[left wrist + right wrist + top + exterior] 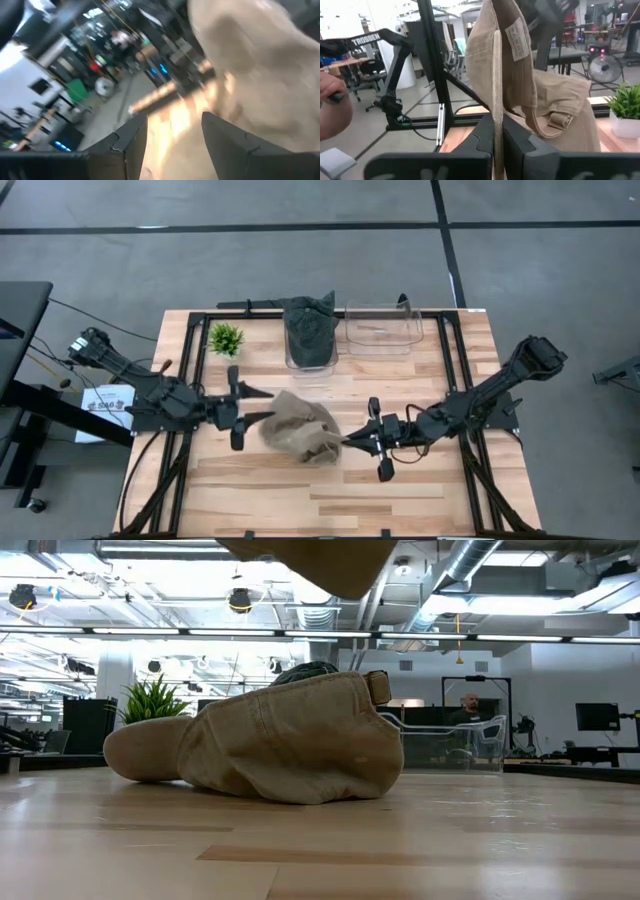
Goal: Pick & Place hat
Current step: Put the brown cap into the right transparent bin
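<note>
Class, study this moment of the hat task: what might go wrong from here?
1. The right tool pinches only a thin edge of the tan hat, so the hat may slip free.
2. The left tool is open beside the hat; closing in could push it rather than grip it.
3. One clear bin already holds a dark hat, so the tan one might not fit there.
</note>
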